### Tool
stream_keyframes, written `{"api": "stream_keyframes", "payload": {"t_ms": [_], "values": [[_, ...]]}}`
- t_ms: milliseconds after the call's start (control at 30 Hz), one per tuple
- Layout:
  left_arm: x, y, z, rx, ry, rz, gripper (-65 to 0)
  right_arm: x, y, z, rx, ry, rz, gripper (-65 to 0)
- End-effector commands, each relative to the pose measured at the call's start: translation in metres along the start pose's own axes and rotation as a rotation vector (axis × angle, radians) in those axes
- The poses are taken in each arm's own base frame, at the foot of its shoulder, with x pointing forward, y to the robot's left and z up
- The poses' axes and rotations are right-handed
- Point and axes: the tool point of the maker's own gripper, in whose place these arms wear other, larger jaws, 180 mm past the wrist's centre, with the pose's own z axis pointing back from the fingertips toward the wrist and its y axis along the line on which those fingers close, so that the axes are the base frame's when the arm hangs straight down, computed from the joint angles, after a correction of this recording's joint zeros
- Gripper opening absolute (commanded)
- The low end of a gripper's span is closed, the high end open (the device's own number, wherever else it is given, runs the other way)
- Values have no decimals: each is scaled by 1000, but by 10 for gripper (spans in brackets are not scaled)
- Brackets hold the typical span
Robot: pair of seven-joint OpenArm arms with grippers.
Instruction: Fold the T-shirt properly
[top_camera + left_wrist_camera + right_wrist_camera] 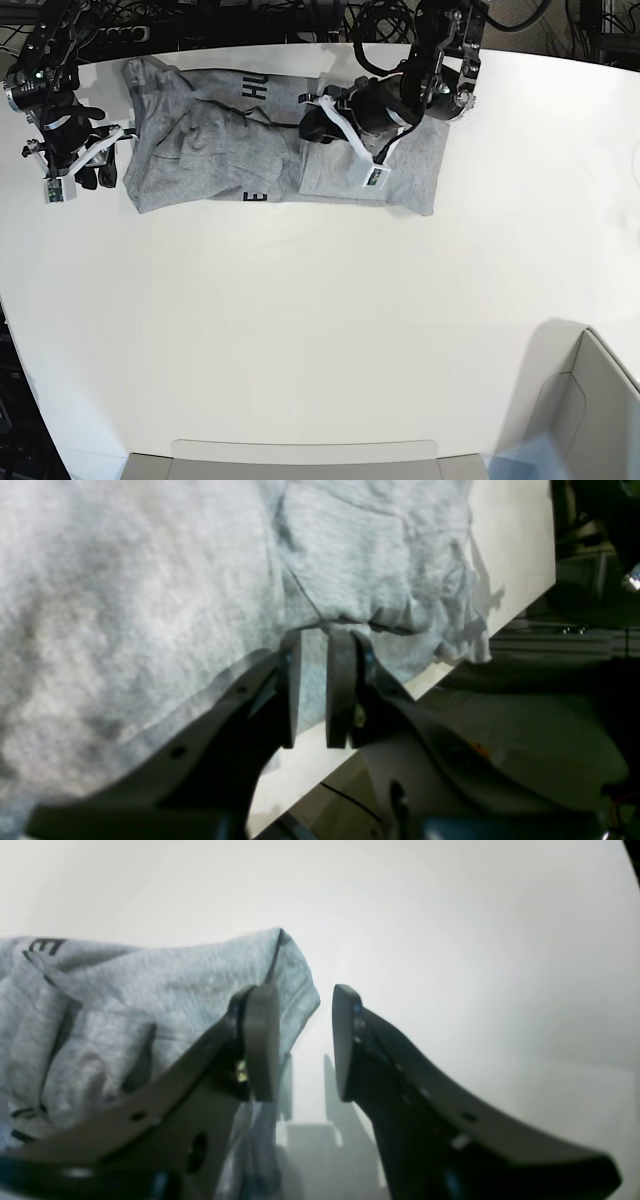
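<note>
Left gripper (pixel 316 645) is over the heather-grey cotton T-shirt (pixel 210 150), its grip on the cloth unclear; right gripper (pixel 302 1000) gapes empty just beside its edge.

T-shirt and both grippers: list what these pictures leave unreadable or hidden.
- Lettering on the T-shirt: base view shows only fragments; folds cover the rest, so the words cannot be read.
- Left gripper: in the left wrist view the tips line up with a fabric fold, but blur hides whether cloth is pinched; in the base view the arm covers them.
- Right gripper: open beside the shirt's edge; not touching the table.
</note>
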Motion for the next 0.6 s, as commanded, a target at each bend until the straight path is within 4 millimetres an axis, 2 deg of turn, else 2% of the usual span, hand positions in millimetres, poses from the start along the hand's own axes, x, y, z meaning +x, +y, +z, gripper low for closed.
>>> {"api": "stream_keyframes", "payload": {"t_ms": [0, 133, 233, 300, 400, 500, 567], "values": [[11, -5, 3, -14, -41, -10, -561, 15, -3, 3, -8, -51, 17, -479], [17, 0, 7, -1, -62, -7, -561, 17, -3, 2, -8, -56, 17, -479], [31, 26, 22, 59, -120, 41, -561, 19, -2, 2, -2, -61, 12, -478], [36, 41, 30, 97, -142, 65, -561, 19, 6, 4, 45, -77, -22, -475], [38, 57, 39, 139, -152, 68, -561, 14, 8, 15, 116, -107, -124, -460], [38, 61, 42, 151, -145, 54, -561, -11, 4, 11, 189, -77, -288, -421], [38, 62, 42, 152, -144, 53, -561, -31, -3, 6, 222, -37, -390, -425]]}}
